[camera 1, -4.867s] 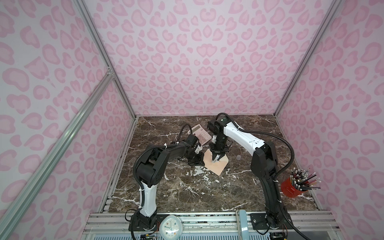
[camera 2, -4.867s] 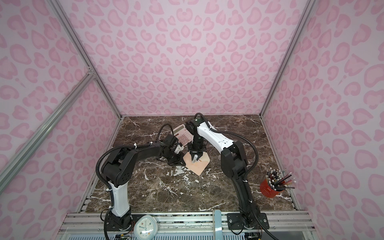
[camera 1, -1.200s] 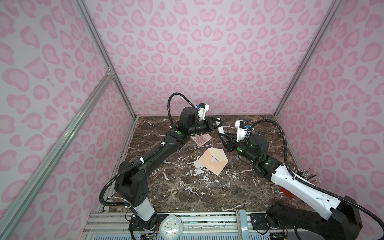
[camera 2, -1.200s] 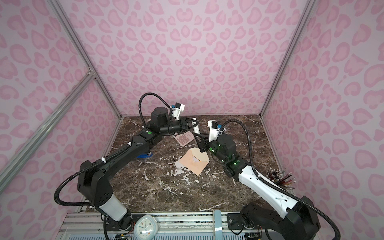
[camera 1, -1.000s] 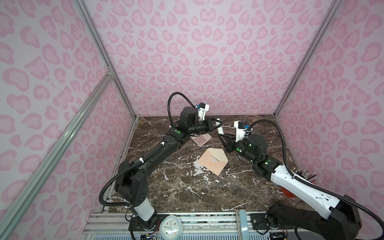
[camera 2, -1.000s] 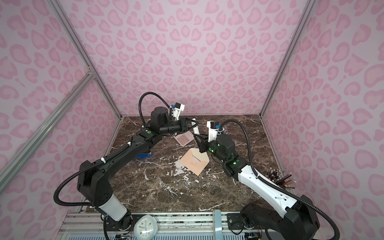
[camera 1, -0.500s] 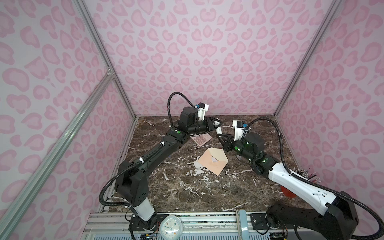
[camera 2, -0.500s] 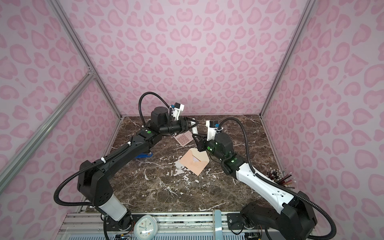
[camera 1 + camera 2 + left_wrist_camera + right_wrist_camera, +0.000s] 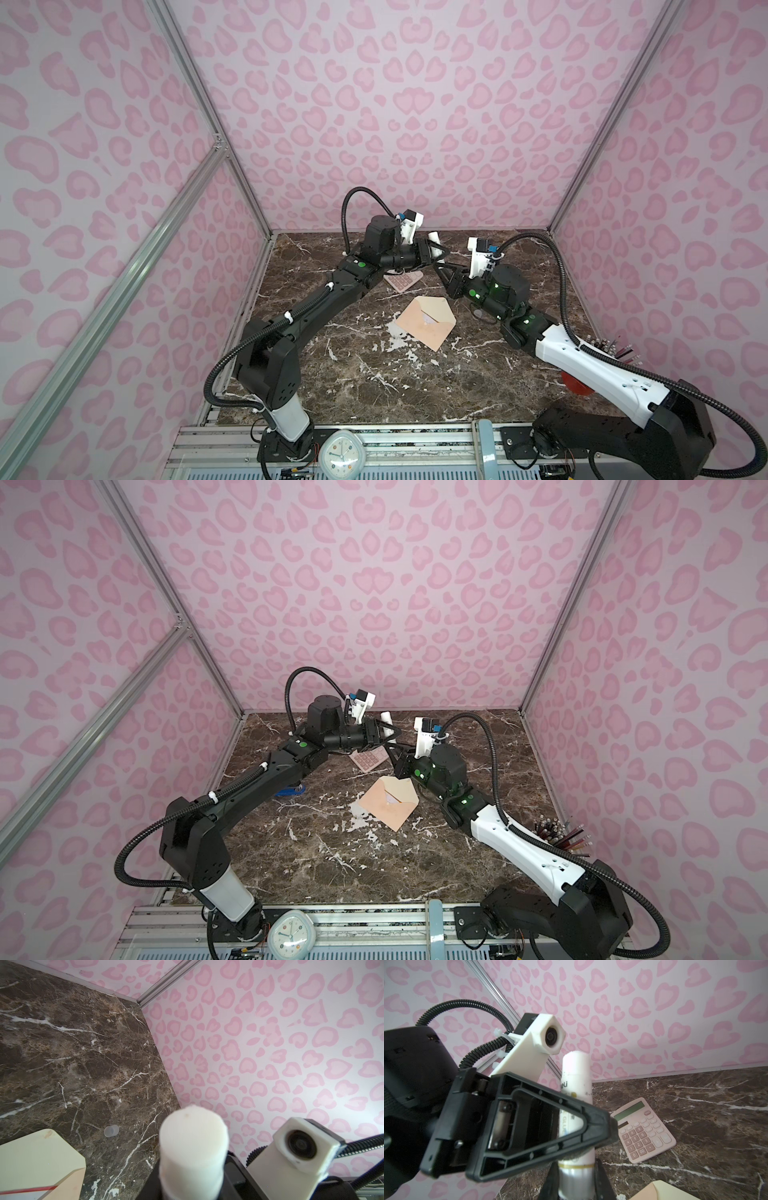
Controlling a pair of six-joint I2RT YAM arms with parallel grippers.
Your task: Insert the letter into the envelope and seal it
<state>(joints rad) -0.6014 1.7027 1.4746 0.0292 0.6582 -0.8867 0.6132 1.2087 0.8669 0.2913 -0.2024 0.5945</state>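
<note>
Marble tabletop (image 9: pixel 374 374), left pincer (image 9: pixel 440 251) and right pincer (image 9: pixel 576 1167) gripping glue stick (image 9: pixel 576 1076), calculator (image 9: pixel 643 1128), envelope (image 9: pixel 426 320) nearby

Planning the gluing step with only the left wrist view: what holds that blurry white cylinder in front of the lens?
Observer: It's a glue stick, clamped mid-body in the left gripper.
Operator: Does the right gripper touch it?
Observer: Yes, it pinches the stick's silver base.
Operator: Any clutter outside my frame?
Observer: A pink calculator, partly hidden under the left arm in a top view.
</note>
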